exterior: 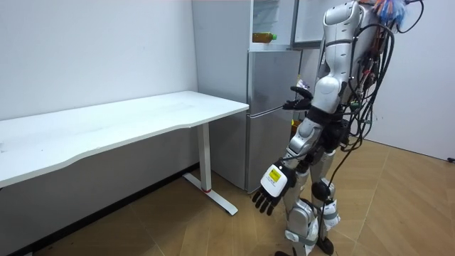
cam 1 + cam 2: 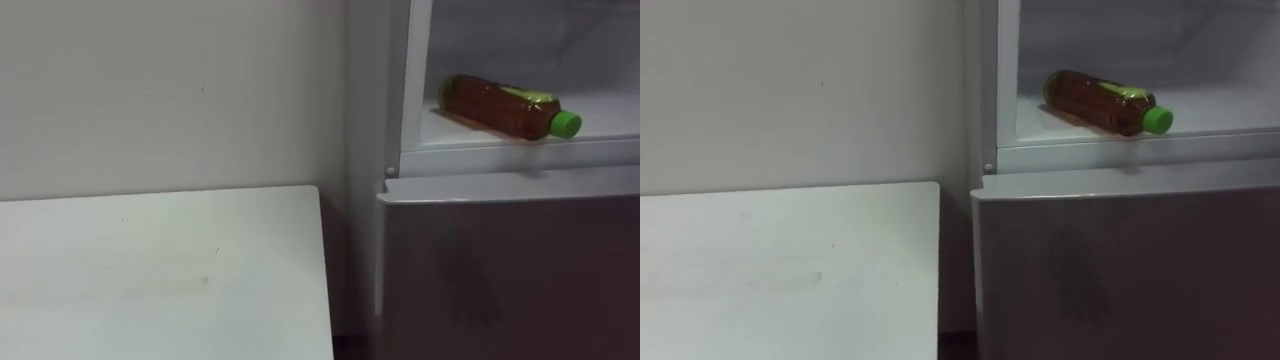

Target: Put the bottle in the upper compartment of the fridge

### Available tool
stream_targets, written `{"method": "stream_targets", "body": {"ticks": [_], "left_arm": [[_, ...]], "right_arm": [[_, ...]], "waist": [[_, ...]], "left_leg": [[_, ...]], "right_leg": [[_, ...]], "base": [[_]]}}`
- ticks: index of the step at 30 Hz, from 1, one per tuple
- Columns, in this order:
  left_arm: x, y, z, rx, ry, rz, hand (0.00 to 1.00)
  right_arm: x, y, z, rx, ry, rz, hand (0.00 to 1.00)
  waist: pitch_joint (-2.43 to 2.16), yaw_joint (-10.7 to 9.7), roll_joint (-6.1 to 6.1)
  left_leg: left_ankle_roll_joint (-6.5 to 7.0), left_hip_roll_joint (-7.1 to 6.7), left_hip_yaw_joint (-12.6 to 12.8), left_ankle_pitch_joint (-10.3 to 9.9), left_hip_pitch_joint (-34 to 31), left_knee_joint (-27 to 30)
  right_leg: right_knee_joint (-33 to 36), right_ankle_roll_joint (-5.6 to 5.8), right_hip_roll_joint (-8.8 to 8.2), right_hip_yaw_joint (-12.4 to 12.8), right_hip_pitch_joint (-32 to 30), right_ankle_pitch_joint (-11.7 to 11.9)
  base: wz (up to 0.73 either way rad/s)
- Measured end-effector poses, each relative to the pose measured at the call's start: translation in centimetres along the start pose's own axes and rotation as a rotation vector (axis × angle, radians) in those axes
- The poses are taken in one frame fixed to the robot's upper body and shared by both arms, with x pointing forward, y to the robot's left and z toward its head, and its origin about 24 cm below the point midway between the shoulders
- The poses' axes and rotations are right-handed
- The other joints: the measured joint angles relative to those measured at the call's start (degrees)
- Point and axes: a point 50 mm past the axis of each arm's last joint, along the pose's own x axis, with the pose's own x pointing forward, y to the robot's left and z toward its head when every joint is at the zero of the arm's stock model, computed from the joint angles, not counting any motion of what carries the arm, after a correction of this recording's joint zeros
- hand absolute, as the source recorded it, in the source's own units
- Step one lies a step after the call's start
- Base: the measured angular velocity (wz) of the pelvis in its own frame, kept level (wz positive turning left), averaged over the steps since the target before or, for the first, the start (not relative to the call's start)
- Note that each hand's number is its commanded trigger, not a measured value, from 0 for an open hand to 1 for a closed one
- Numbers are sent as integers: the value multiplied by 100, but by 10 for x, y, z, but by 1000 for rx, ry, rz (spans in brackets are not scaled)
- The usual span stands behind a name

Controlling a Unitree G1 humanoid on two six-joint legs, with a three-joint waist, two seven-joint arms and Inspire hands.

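I see the bottle (image 2: 505, 107) lying sideways in the upper fridge (image 2: 500, 158). My left hand (image 1: 274, 186) hangs released; the right hand (image 1: 298, 99) is open too.

bottle (image 2: 497, 106) amber | cap (image 2: 567, 123) green | fridge (image 2: 500, 270) grey | table (image 2: 160, 270) white

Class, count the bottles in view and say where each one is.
1. The bottle lies on its side in the open upper fridge, near the front edge, green cap to the robot's right. Part of it is out of view, so more may be hidden.
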Motion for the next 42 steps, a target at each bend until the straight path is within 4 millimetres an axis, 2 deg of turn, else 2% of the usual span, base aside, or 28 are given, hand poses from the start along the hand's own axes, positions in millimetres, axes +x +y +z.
{"method": "stream_targets", "body": {"ticks": [3, 8, 13, 19, 22, 28, 38, 40, 42], "left_arm": [[-1, 0, -2, -14, 4, 17, 0], [-2, 1, -9, -16, 22, 35, 0], [-2, 4, -8, -38, 23, 56, 0], [-1, 11, -8, -46, 22, 85, 0], [-1, 16, -10, -71, 28, 102, 0], [-1, 24, -15, -100, 44, 126, 0], [-2, 33, -13, -140, 27, 145, 0], [-3, 35, -18, -162, 34, 153, 0], [-5, 39, -22, -178, 35, 170, 0]], "right_arm": [[-6, -19, -2, -4, 11, -122, 0], [-17, -37, 5, -2, -19, -261, 0], [-31, -66, 14, -11, -53, -465, 0], [-43, -81, 19, 10, -86, -622, 0], [-48, -87, 23, 17, -105, -684, 0], [-55, -93, 43, 5, -186, -783, 0], [-51, -91, 70, 55, -302, -870, 0], [-50, -89, 80, 61, -341, -890, 0], [-50, -87, 90, 74, -376, -900, 0]], "waist": [[12, -71, -44], [16, -204, -60], [19, -282, -111], [35, -436, -212], [42, -478, -265], [40, -612, -272], [46, -699, -252], [25, -712, -301], [35, -727, -331]], "left_leg": [[-1, 0, 1, -1, 25, -10], [-1, -4, 16, -2, 72, -52], [-1, -4, 31, -2, 74, -50], [-4, 0, 42, -4, 79, -63], [-4, 0, 75, -4, 89, -96], [-4, -2, 135, -4, 83, -125], [-9, -2, 135, -6, 146, -176], [-8, -4, 133, -6, 153, -185], [-9, -13, 133, -6, 166, -196]], "right_leg": [[-8, 2, 3, 12, 19, -1], [-8, 4, 4, 12, 38, -3], [6, 8, 0, 15, 34, -9], [10, 7, 12, 33, 23, -17], [9, 7, 12, 54, 6, -16], [6, 9, 17, 109, -45, -14], [26, 8, 32, 183, -45, -20], [46, 9, 31, 186, -57, -33], [129, 9, 17, 188, -84, -90]], "base": [[0], [-1], [0], [0], [-4], [-6], [-3], [0], [0]]}}
